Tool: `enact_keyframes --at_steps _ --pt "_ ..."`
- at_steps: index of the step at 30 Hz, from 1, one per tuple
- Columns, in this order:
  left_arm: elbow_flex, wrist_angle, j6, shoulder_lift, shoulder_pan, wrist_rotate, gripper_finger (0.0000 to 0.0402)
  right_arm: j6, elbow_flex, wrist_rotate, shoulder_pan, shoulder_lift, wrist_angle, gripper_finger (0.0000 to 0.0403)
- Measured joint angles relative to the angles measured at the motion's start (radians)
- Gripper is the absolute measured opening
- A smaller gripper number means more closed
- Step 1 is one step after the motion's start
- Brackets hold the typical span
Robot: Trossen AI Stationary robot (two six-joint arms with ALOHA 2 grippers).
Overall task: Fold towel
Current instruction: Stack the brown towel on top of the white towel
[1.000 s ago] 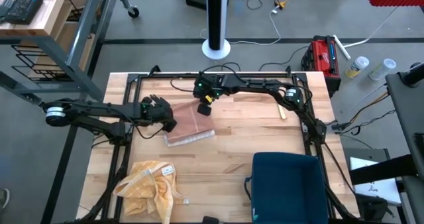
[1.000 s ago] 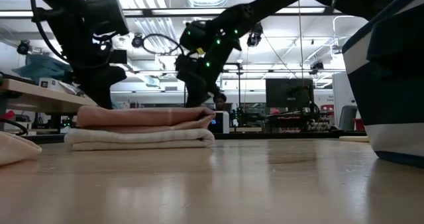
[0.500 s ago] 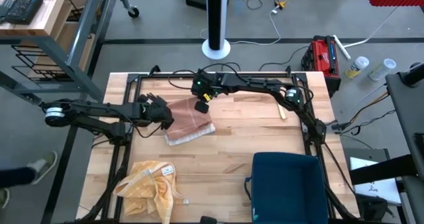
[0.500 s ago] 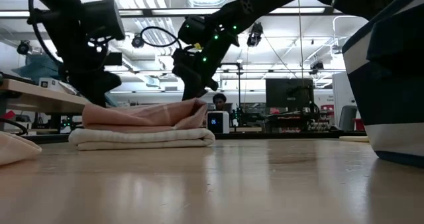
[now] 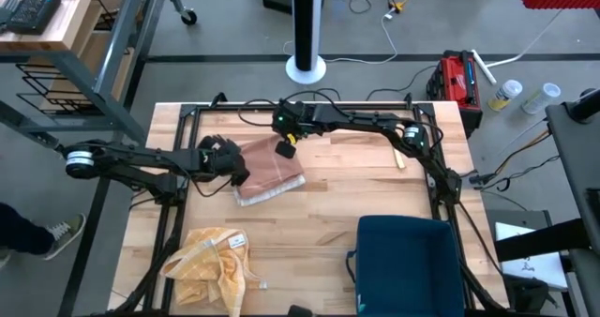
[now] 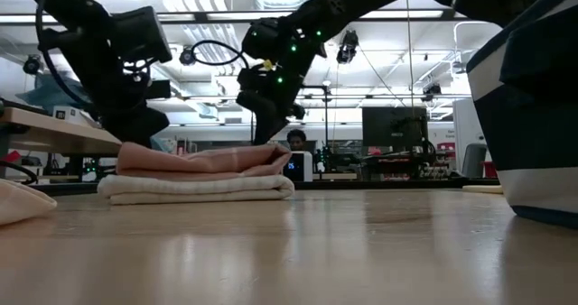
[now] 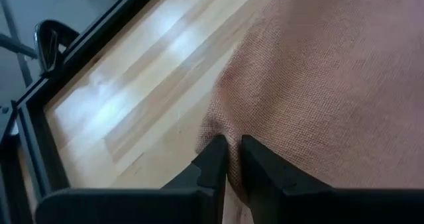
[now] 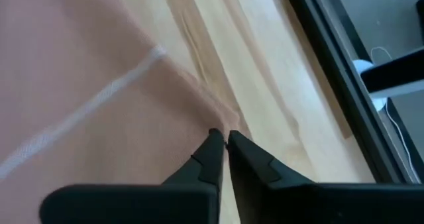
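A pink towel (image 5: 272, 167) lies spread on a folded cream towel (image 6: 194, 188) at the table's far left of centre. My left gripper (image 5: 236, 169) is at the pink towel's left edge, shut on it. My right gripper (image 5: 284, 151) is at the pink towel's far right corner, also shut on it. In the low view the pink towel (image 6: 203, 159) rests in a soft layer on the cream one, slightly humped at its right end. My left gripper pinches a small bunched fold at the pink towel's left edge (image 7: 228, 128) between its two fingers, slanting down from the table's left. The cloth around the pinch lies slack on the cream towel. My right gripper pinches the pink towel's far right corner (image 8: 213, 118) at its fingertips, slanting down from the far side. That corner is held up, well clear of the wood.
A crumpled yellow cloth (image 5: 211, 261) lies at the near left. A dark blue bin (image 5: 408, 261) stands at the near right. A black frame rail (image 5: 300, 106) runs along the far edge and down both sides. Bare wood lies between the towels and the bin.
My right gripper raised the pink towel's right end and drew it a little toward the far edge. The pink towel now lies spread farther toward the far edge over the cream towel. My left gripper has kept its hold at the left edge.
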Motion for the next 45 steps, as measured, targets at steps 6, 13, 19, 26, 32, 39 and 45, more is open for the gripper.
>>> enact_keyframes --at_steps 6,13,19,26,32,39,45 --pt "0.0 -0.045 -0.018 -0.002 0.001 0.0 0.0033 0.007 0.056 -0.003 0.014 -0.003 -0.071 0.0059" --pt "0.0 -0.065 -0.026 -0.007 0.001 0.0 0.0025 0.081 0.072 -0.275 0.059 -0.006 -0.144 0.0085" --pt "0.0 -0.021 -0.053 -0.011 0.001 0.031 0.0022 0.091 0.019 -0.275 0.125 0.02 -0.137 0.0081" --pt "0.001 0.008 -0.062 -0.031 0.001 0.216 0.0024 0.122 -0.027 -0.255 0.146 0.043 -0.142 0.0048" --pt "0.001 0.009 -0.105 -0.052 0.0 0.259 0.0033 0.141 -0.066 -0.255 0.148 0.043 -0.129 0.0022" --pt "0.001 0.0 -0.12 -0.08 0.0 0.25 0.0043 0.194 -0.101 -0.256 0.148 0.043 -0.094 0.0007" --pt "0.001 -0.059 -0.135 -0.115 0.0 0.261 0.005 0.198 -0.103 -0.255 0.161 0.02 -0.094 0.0008"
